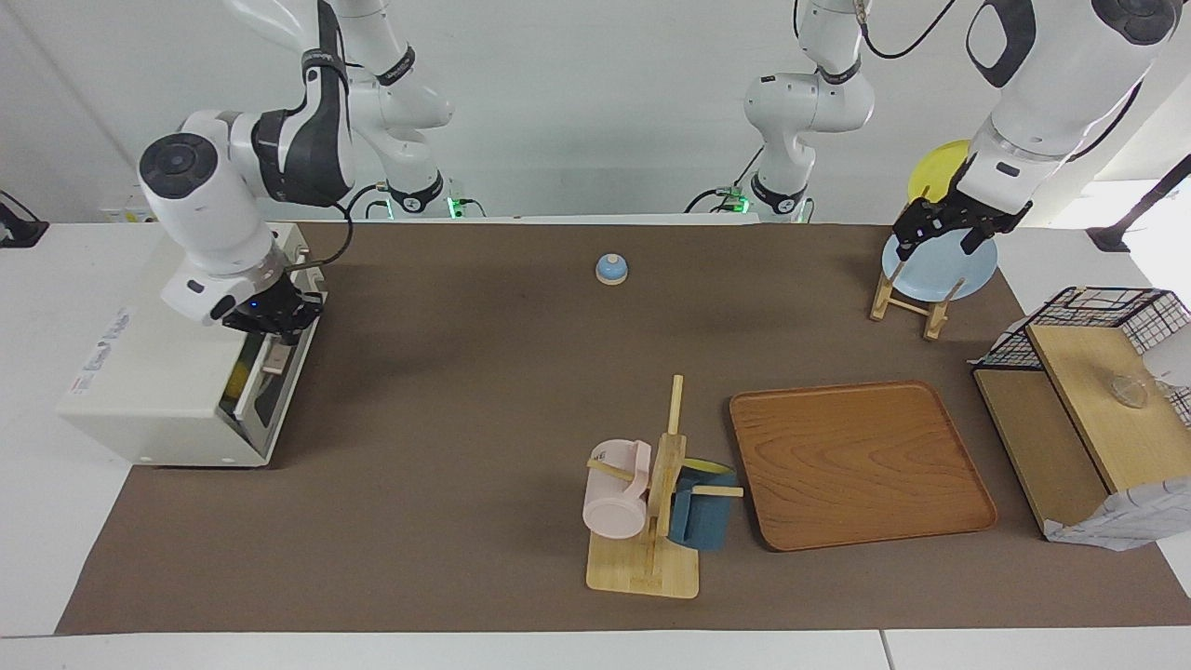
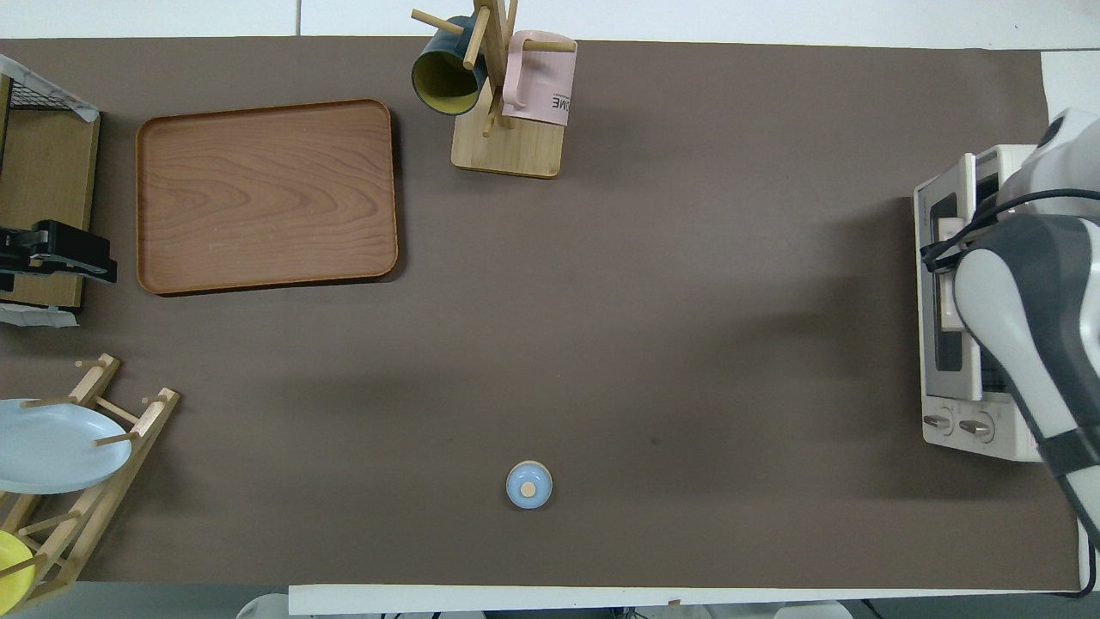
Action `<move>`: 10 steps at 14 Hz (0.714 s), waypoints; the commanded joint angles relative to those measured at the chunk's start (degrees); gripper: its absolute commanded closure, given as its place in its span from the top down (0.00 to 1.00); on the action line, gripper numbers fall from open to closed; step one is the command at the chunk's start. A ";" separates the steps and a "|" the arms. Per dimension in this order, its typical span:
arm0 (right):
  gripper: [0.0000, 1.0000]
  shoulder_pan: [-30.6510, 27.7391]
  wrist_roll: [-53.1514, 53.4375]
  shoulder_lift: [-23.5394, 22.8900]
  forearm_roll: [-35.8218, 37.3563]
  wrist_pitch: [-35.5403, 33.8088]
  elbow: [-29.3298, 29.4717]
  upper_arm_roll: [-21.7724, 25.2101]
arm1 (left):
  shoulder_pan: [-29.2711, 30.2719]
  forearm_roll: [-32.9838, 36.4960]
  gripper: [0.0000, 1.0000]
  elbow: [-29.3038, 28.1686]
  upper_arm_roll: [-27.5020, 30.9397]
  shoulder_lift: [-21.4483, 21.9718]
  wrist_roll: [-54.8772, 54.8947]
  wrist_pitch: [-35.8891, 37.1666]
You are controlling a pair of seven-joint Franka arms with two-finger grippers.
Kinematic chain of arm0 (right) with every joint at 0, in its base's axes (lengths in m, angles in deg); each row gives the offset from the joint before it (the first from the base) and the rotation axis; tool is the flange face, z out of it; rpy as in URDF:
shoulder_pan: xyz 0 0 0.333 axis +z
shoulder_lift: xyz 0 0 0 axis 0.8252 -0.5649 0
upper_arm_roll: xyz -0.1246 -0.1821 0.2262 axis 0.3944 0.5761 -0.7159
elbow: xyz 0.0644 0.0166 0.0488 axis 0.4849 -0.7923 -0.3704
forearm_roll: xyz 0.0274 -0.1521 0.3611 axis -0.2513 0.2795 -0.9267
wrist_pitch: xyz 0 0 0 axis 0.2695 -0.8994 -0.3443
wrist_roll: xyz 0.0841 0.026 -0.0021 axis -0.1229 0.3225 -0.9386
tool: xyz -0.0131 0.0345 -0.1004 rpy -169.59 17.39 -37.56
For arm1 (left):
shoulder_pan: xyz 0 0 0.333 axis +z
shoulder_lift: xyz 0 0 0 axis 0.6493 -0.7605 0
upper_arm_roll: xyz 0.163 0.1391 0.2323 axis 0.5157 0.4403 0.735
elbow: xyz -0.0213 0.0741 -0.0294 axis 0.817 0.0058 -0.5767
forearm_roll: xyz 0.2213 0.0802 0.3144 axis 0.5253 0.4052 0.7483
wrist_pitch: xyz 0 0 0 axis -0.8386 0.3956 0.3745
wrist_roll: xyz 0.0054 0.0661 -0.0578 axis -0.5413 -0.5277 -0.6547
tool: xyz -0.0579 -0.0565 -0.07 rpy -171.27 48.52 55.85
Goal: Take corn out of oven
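Right now the right gripper (image 1: 272, 321) sits at the top edge of the oven (image 1: 140, 391) door, its fingers directly over the tan bar handle (image 1: 273, 358); whether they are closed on the handle or only beside it, I cannot tell. Just below the fingers, a spot of yellow shows through the gap of the partly open door: that looks like the corn (image 1: 240, 377), lying inside the oven.

The step in hand seems to be opening the door. To do it well, the fingers should grip the handle near its middle and swing it out and down along the hinge's arc, not pull straight, so the light oven does not slide on the mat.

The left gripper (image 1: 942, 231) waits high up by the wooden shelf, fingers apart.

Writing: the pink mug (image 2: 540, 82) beside the tray (image 2: 266, 196) shows letters "OME"; the oven's top carries a label too small to read.
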 commanded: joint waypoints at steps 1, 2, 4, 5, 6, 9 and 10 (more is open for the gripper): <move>0.00 4.30 6.14 -4.47 -0.80 5.72 -1.02 -0.12 | 0.30 1.13 1.00 0.80 -0.27 -0.16 0.89 0.91; 0.00 5.27 7.12 -6.05 -0.80 8.00 -1.37 -0.12 | 0.30 1.13 1.00 0.80 -0.27 -0.16 0.89 0.91; 0.00 5.45 8.09 -9.92 -2.37 11.96 -1.29 -0.38 | 0.30 1.13 1.00 0.80 -0.27 -0.16 0.89 0.91; 0.00 6.23 8.79 -11.59 -2.99 13.55 -1.29 -0.38 | 0.30 1.13 1.00 0.80 -0.27 -0.16 0.89 0.91; 0.00 6.94 9.93 -13.17 -3.00 15.39 -1.29 -0.38 | 0.30 1.13 1.00 0.80 -0.27 -0.16 0.89 0.91; 0.00 9.22 13.28 -14.24 -3.00 15.60 -0.42 -0.38 | 0.30 1.13 1.00 0.80 -0.27 -0.16 0.89 0.91; 0.00 9.67 13.46 -14.15 -3.00 13.67 0.72 -0.38 | 0.30 1.13 1.00 0.80 -0.27 -0.08 0.89 0.91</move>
